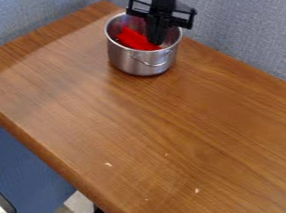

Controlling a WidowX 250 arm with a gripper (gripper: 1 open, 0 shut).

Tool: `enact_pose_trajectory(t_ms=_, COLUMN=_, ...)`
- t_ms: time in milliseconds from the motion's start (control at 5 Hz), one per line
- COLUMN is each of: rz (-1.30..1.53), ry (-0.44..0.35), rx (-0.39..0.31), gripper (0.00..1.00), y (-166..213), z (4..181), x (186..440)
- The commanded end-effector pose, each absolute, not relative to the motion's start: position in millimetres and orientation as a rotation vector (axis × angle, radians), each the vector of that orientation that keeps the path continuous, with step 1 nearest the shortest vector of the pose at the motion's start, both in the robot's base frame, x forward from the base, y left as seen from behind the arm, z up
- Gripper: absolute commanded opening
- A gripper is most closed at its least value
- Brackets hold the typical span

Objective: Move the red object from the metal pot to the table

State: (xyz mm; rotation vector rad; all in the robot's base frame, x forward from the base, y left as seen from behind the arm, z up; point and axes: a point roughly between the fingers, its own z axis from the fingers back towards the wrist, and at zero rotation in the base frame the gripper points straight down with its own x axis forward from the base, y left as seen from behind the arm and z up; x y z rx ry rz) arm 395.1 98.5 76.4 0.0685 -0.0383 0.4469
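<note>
The metal pot (141,60) stands at the far left corner of the wooden table (168,143). Inside it lies the red object (133,38), a small block resting against the pot's floor. My gripper (157,34) points straight down into the pot. Its two fingers are drawn together into one narrow dark column at the right end of the red block, so it looks shut beside the block. The fingertips themselves show inside the pot.
A blue-grey wall (251,34) rises right behind the pot and the arm. The table's left edge (34,47) and front edge (43,159) drop off to the floor. Bare wood stretches in front of and to the right of the pot.
</note>
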Motion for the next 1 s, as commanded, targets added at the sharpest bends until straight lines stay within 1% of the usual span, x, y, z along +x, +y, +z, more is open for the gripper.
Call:
enact_pose_trajectory(t_ms=0, rz=0.406, ry=-0.183, rx=0.060, gripper=0.00, y=102, z=141.4, x=395)
enact_pose_trajectory(t_ms=200, rz=0.353, ry=-0.203, rx=0.023, gripper=0.00, y=103, z=161.9, x=392)
enact_pose_trajectory(t_ms=400, rz=0.393, ry=-0.244, rx=0.007, gripper=0.00, y=97, z=170.1, x=398)
enact_pose_trajectory(t_ms=600, rz=0.436, ry=-0.243, rx=0.014, gripper=0.00, y=91, z=160.3, x=405)
enact_pose_trajectory(t_ms=800, rz=0.380, ry=-0.237, rx=0.029, gripper=1.00, y=86, z=153.9, x=395)
